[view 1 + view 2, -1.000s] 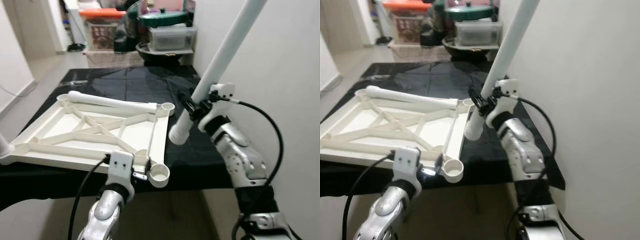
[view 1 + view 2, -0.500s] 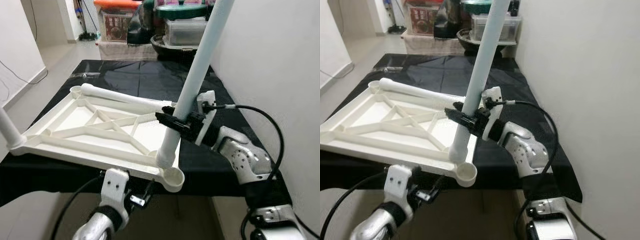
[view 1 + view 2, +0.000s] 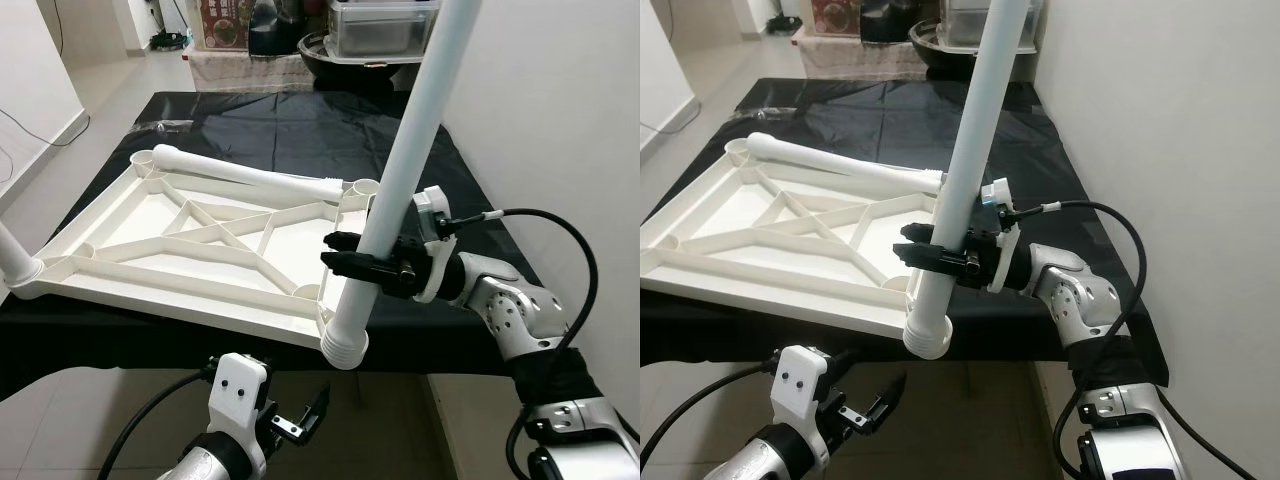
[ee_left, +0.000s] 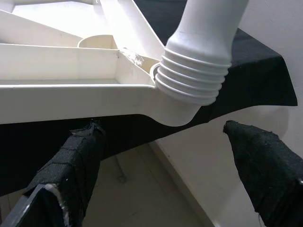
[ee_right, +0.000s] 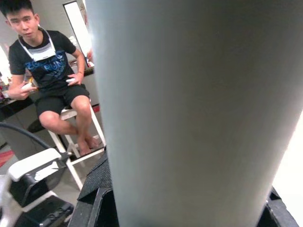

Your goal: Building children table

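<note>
White tabletop frame (image 3: pixel 190 245) is laid upside down on the black-covered bench (image 3: pixel 280 140), with its near right corner hanging over the bench edge. A loose leg (image 3: pixel 245 177) is laid across the frame's far side. Left claw (image 3: pixel 290 428) is held below the bench edge, released, fingers (image 4: pixel 71 165) spread under the corner socket (image 4: pixel 173 111). Right claw (image 3: pixel 365 268) is clenched on a second white leg (image 3: pixel 400 185), tilted, its threaded end (image 4: pixel 191 78) at the corner socket — probably touching, seating not clear. A seated person (image 5: pixel 52 71) is picked up by the right wrist view.
</note>
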Controlling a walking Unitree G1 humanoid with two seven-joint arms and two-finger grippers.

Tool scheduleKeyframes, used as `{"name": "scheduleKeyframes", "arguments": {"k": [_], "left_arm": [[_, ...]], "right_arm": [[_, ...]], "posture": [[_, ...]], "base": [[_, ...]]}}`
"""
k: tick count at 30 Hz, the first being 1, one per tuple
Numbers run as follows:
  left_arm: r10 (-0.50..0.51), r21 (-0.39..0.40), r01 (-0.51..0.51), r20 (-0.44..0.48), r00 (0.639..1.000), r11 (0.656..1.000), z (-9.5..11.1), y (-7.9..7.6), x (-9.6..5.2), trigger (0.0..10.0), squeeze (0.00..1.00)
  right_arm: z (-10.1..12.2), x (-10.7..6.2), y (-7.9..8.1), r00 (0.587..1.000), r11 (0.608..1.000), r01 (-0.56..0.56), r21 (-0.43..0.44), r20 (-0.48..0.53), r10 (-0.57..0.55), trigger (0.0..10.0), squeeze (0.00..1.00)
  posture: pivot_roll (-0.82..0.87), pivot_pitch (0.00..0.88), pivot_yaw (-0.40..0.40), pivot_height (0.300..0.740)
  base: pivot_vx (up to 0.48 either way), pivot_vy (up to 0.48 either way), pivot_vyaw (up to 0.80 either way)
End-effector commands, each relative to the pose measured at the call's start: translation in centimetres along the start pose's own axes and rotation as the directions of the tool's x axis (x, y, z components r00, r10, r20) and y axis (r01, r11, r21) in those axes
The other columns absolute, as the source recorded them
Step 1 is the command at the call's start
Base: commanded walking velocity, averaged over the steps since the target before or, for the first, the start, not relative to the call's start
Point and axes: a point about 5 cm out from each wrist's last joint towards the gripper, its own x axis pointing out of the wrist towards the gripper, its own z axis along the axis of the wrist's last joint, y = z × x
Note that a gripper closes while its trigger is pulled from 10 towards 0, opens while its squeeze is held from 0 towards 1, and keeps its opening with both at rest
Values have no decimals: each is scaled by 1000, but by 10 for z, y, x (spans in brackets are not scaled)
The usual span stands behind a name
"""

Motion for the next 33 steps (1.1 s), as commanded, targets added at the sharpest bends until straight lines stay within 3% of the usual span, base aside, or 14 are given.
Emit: {"name": "scheduleKeyframes", "arguments": {"k": [1, 12, 16, 21, 23, 24, 25, 30, 31, 32, 33], "left_arm": [[-3, 2, 3, -19, 1000, 1000, -2, -1, -3, 10000, 0], [-3, 15, 3, -28, 1000, 1000, -1, -3, -6, 10000, 0], [-1, 20, 2, -29, 1000, 1000, 0, -4, -6, 10000, 0], [-1, 24, 2, -30, 1000, 1000, 1, -4, -6, 10000, 0], [-2, 29, 3, -30, 1000, 1000, 1, -5, -6, 10000, 0], [-2, 29, 3, -30, 1000, 1000, 1, -5, -6, 10000, 0], [-2, 31, 3, -29, 1000, 999, 2, -5, -6, 10000, 0], [-3, 33, 4, -30, 1000, 999, 1, -5, -5, 10000, 0], [-3, 34, 4, -29, 1000, 999, 1, -5, -5, 10000, 0], [-3, 34, 4, -29, 1000, 999, 1, -5, -5, 10000, 0], [-2, 35, 3, -29, 1000, 999, 2, -5, -5, 10000, 0]], "right_arm": [[-10, 0, -1, 999, 1000, 11, 15, -47, -10, 10000, 0], [-21, 6, -7, 985, 996, 65, -63, -154, -74, 10000, 0], [-18, 11, -6, 974, 983, 75, -165, -199, -108, 10000, 0], [-14, 16, -7, 969, 968, 124, -220, -184, -166, 10000, 0], [-10, 20, -14, 943, 928, 249, -276, -150, -298, 10000, 0], [-10, 20, -14, 943, 928, 249, -276, -150, -298, 10000, 0], [-8, 21, -28, 881, 860, 421, -288, -98, -463, 10000, 0], [-7, 22, -34, 844, 824, 493, -281, -74, -531, 10000, 0], [-8, 20, -41, 799, 778, 564, -276, -57, -599, 10000, 0], [-8, 20, -41, 799, 778, 564, -276, -57, -599, 10000, 0], [-9, 19, -48, 751, 732, 626, -270, -45, -659, 10000, 0]], "posture": [[101, 153, -35, 740], [100, 150, -33, 740], [98, 158, -38, 740], [94, 161, -41, 740], [92, 162, -40, 740], [92, 162, -40, 740], [88, 164, -36, 740], [87, 163, -38, 740], [89, 162, -43, 740], [89, 162, -43, 740], [90, 162, -42, 740]], "base": [[0, 0, 0], [0, 0, 0], [0, 0, 0], [0, 0, 0], [0, 0, 0], [0, 0, 0], [0, 0, 0], [0, 0, 0], [0, 0, 0], [0, 0, 0], [0, 0, 0]]}}
